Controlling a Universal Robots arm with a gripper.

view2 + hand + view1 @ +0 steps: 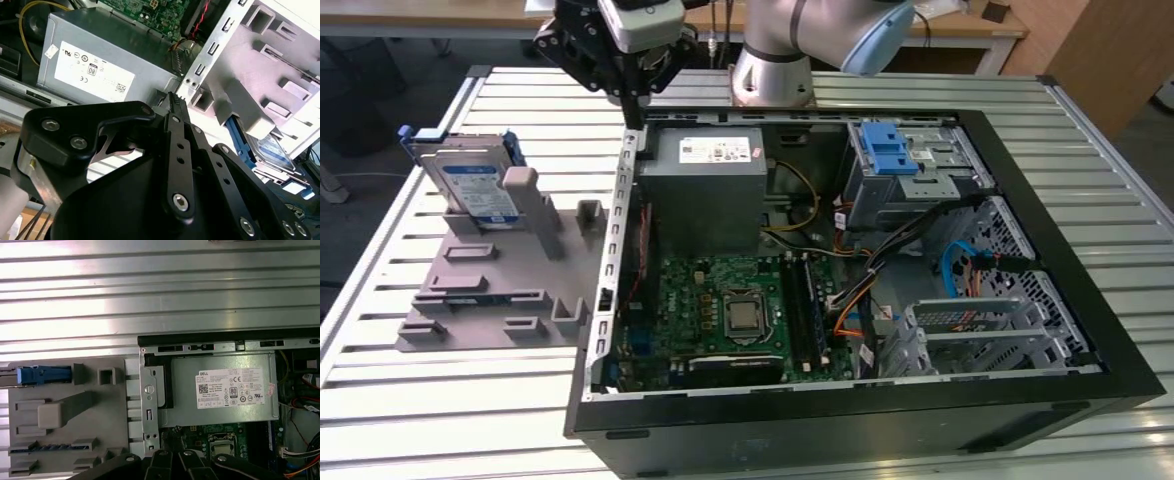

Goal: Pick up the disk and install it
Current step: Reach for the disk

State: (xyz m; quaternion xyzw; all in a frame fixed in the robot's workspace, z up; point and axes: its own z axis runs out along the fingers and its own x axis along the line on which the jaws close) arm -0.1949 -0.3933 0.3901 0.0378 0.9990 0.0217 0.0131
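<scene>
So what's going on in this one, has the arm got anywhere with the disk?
A single robot arm is at work. Its gripper hangs over the far corner of the open computer case in the exterior view, close to the grey power supply, fingers together and holding nothing. The disk stands upright in the grey fixture on the table, on the exterior view's left of the case. It is not yet picked up.

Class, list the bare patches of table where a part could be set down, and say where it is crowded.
Free: the slatted table nearer the camera than the grey fixture, and the narrow strip on the exterior view's right of the computer case. Crowded: inside the case, and the fixture holding the disk.
</scene>
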